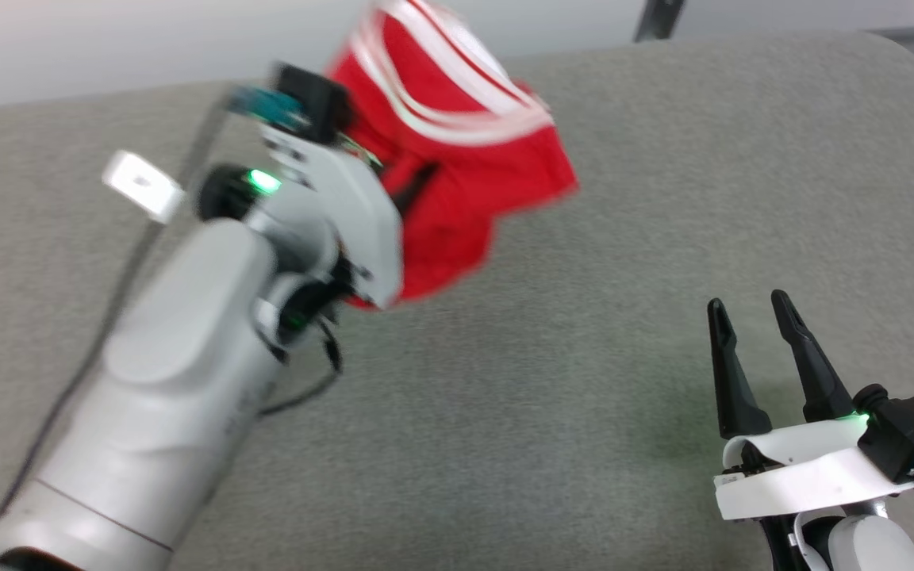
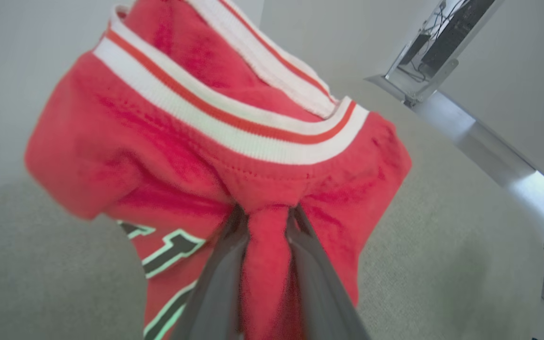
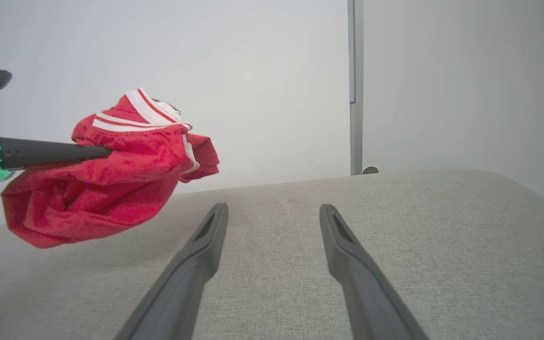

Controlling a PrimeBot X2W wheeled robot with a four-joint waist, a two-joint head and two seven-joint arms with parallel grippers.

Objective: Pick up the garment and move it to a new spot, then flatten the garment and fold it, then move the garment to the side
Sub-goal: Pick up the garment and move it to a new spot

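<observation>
The garment (image 1: 465,166) is a red jersey with white red-striped trim, bunched up and hanging in the air above the grey cushioned surface (image 1: 584,396). My left gripper (image 2: 266,212) is shut on a fold of its red fabric (image 2: 234,156); black white-outlined lettering (image 2: 168,250) shows low on the left. In the right wrist view the garment (image 3: 106,189) dangles clear of the surface, held by a dark finger (image 3: 50,152) from the left. My right gripper (image 1: 750,305) stands open near the front right, nothing between its fingers (image 3: 206,236).
The grey fabric surface (image 3: 395,226) spreads wide with a rounded far right corner. A pale wall and a vertical metal post (image 3: 356,94) stand behind it. A metal frame (image 2: 470,127) runs beyond the edge in the left wrist view.
</observation>
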